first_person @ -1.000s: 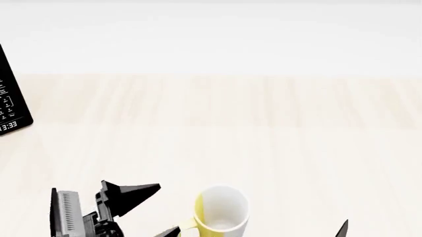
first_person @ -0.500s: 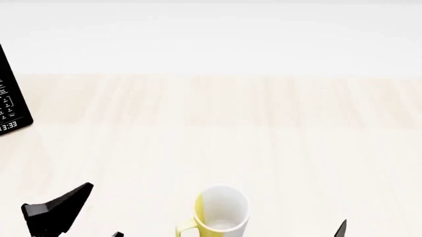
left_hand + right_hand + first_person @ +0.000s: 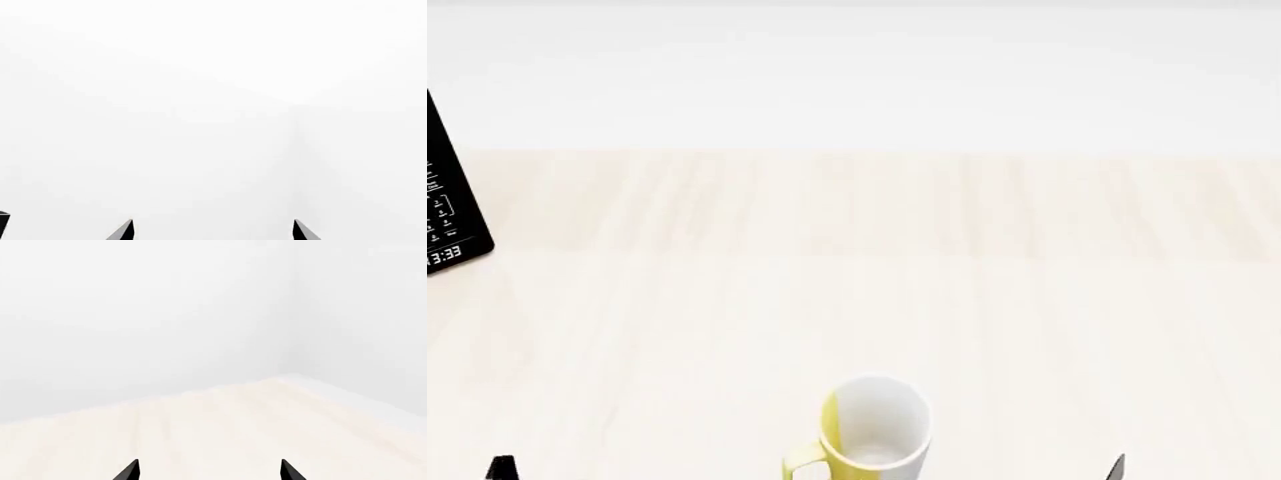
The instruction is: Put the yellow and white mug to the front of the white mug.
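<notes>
**Mug sitting free between two parted claws**

The pale wooden table (image 3: 961,300) is stretching ahead of both claws. The yellow and white mug (image 3: 874,428) is standing upright between them — touching neither. The left gripper (image 3: 212,231) and right gripper (image 3: 209,470) are gaping apart, holding nothing.

From my station the table (image 3: 961,300) reads as pale wood with a faint grain, matt and smooth. The yellow and white mug (image 3: 874,425) looks like glazed ceramic, smooth with a soft sheen, white inside. My left gripper (image 3: 213,231) and right gripper (image 3: 209,471) show only dark, matt, hard-plastic-looking fingertips (image 3: 128,471). Beyond the left fingertips is a plain matt white wall (image 3: 200,100). The black panel (image 3: 447,200) seems smooth plastic.
</notes>
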`<state>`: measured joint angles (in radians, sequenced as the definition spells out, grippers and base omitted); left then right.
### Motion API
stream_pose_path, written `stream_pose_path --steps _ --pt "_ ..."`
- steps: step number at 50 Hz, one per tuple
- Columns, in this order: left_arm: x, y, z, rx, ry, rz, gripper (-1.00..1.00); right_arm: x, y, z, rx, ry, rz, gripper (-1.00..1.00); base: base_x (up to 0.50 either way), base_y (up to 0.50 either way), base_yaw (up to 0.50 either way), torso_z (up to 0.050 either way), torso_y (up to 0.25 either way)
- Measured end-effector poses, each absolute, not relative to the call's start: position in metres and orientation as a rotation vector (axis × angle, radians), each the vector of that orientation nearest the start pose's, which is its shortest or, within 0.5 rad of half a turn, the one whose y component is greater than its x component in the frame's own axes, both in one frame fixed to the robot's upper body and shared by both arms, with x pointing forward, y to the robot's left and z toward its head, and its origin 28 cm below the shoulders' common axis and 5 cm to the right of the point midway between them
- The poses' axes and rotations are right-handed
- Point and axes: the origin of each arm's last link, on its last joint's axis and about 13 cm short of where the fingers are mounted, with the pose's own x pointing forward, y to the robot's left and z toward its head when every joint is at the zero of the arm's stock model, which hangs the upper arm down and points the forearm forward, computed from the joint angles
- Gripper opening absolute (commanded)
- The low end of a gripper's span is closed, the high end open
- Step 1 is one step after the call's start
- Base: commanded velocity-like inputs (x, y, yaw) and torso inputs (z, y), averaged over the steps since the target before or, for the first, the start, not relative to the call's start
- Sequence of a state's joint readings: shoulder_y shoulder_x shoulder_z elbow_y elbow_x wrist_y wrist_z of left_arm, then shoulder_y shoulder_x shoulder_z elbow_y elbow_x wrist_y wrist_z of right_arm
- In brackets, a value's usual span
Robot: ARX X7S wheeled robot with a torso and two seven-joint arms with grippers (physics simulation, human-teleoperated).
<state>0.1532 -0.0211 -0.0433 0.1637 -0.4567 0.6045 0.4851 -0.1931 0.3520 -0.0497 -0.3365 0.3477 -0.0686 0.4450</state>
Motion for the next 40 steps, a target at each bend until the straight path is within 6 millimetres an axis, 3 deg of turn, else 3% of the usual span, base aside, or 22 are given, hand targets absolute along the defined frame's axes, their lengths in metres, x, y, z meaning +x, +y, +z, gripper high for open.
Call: stream_pose_path --steps 19,40 --pt "0.145 0.230 0.079 -0.219 -0.789 0.020 1.00 0.114 -0.157 0.084 -0.071 -0.326 -0.361 1.00 0.00 0.00 0.00 0.000 0.000" --pt "0.125 0.235 0.092 -0.186 -0.848 0.237 1.00 0.088 -0.161 0.098 -0.099 -0.468 -0.456 1.00 0.00 0.00 0.00 0.000 0.000"
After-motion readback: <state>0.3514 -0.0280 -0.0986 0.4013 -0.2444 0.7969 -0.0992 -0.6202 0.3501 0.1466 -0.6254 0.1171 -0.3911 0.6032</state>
